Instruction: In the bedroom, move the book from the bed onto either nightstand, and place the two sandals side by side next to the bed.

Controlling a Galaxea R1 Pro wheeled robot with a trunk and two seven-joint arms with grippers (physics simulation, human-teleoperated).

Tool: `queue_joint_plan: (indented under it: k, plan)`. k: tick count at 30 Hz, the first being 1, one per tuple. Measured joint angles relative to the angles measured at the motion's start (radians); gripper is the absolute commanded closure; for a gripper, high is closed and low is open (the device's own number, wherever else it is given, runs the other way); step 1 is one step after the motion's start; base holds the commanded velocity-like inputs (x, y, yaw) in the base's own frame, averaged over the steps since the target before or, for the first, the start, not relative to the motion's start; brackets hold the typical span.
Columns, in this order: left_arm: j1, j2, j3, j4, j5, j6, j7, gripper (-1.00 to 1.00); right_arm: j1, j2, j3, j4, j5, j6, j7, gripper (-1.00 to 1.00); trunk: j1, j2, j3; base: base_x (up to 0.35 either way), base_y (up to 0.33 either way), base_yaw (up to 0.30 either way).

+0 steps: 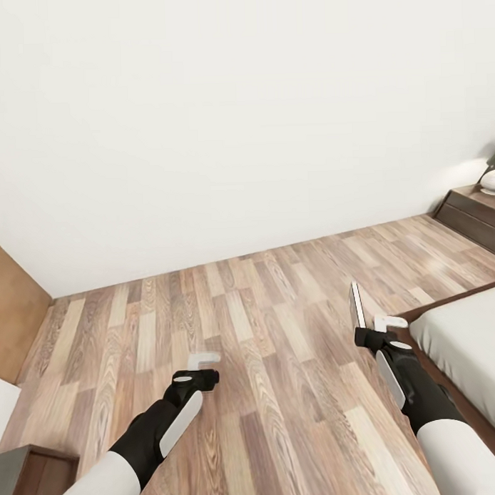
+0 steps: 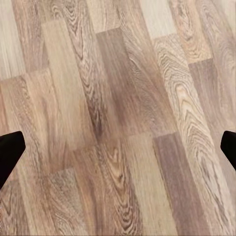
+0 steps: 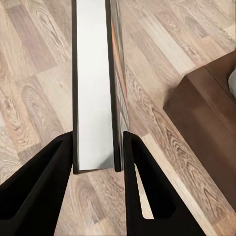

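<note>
Our right pincer [image 3: 98,152] grips the book [image 3: 93,83] edge-on beside the bed [image 1: 458,340], while our left pincer [image 1: 202,369] hangs wide over the floor [image 2: 118,98].

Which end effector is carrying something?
The right end effector: its fingers clamp a thin book edge-on above the wood floor. The left end effector holds nothing, fingers spread.

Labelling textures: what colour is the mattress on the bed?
Plain light grey mattress, clearest in the head view.
</note>
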Motion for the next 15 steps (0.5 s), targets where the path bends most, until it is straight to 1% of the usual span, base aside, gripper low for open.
queue_joint_plan:
  k: [4,8,11,15]
  plan:
    - [0.000,0.000,0.000,0.000,-0.001,0.000,0.000,-1.00,0.000,0.000,0.000,0.000,0.000,0.000,0.000,1.00,0.000,0.000,0.006,0.317,0.125,-0.136]
    - [0.000,0.000,0.000,0.000,-0.002,0.000,0.000,-1.00,0.000,0.000,0.000,0.000,0.001,0.000,0.000,1.00,0.000,0.000,0.011,0.322,0.046,-0.115]
    - [0.000,0.000,0.002,0.000,-0.004,0.000,0.000,-1.00,0.000,0.000,0.000,0.000,0.002,0.003,0.000,1.00,0.000,0.000,0.016,0.137,0.011,-0.083]
    - [0.000,0.000,0.003,0.000,-0.004,0.000,0.000,-1.00,0.000,-0.001,0.000,0.000,0.004,0.005,0.000,1.00,0.000,0.000,0.022,0.064,0.005,-0.074]
